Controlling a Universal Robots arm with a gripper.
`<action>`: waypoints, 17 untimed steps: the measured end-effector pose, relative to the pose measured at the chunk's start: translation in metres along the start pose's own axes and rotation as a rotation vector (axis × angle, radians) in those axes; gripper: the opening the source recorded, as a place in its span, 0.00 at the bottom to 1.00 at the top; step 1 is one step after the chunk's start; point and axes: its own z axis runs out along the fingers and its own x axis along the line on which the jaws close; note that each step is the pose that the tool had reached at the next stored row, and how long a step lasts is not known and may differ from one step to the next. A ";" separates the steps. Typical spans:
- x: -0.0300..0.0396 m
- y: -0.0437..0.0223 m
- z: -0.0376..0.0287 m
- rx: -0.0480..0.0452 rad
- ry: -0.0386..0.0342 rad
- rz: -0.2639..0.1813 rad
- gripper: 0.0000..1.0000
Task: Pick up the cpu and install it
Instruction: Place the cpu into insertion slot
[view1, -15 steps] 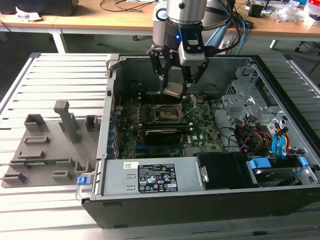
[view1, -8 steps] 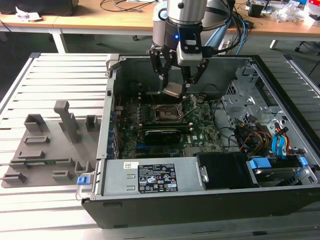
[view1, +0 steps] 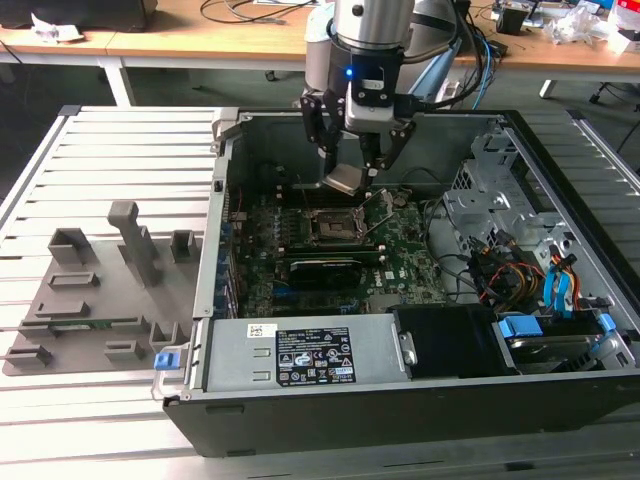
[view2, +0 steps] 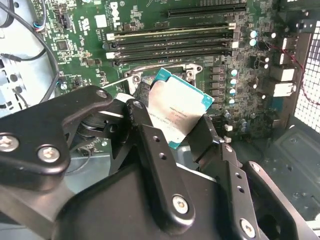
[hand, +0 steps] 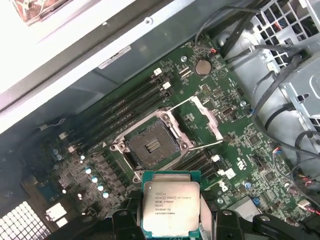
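Right now the tool (view1: 345, 168) pinches the cpu (hand: 171, 206) by two opposite edges, its fingers (view2: 147, 135) pressed against the green rim and leaving the silver lid bare. The chip looks light, thin and stiff. Its smooth top would probably slip in a loose grip and its underside is likely delicate, so an edge hold suits it. It hangs slightly tilted above the open socket (hand: 150, 145), which lies near six o'clock from it in the exterior view. Farther off, at nine o'clock from the computer case (view1: 400, 400), a grey tray (view1: 90, 290) rests on the tabletop (view1: 100, 150).
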 end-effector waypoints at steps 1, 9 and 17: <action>0.0000 0.0000 0.0000 0.0003 0.0013 0.016 0.55; 0.0000 0.0000 0.0001 0.0020 0.0097 0.126 0.55; 0.0000 0.0000 0.0002 0.0039 0.0179 0.233 0.55</action>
